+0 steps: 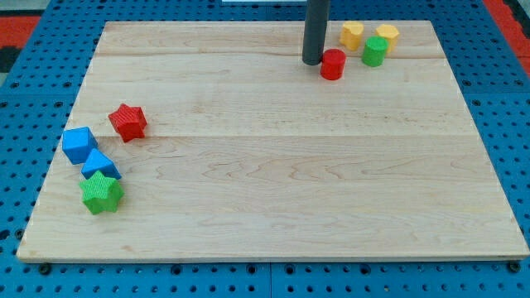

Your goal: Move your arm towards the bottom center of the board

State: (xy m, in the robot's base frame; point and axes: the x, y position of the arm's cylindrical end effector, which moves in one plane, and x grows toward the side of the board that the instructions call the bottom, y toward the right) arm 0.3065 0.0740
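Near board's (pixel 273 165) top, tool (pixel 312 61)

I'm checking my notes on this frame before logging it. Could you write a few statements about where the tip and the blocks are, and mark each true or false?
1. My tip is near the view's top, just left of the red cylinder. True.
2. The red star lies at the view's right edge. False: it lies at the left, above the two blue blocks.
3. The green star sits below the blue blocks. True.
4. The green cylinder stands alone at the bottom centre. False: it is at the top, beside two yellow blocks.
5. My tip is already at the bottom centre. False: it is near the top.
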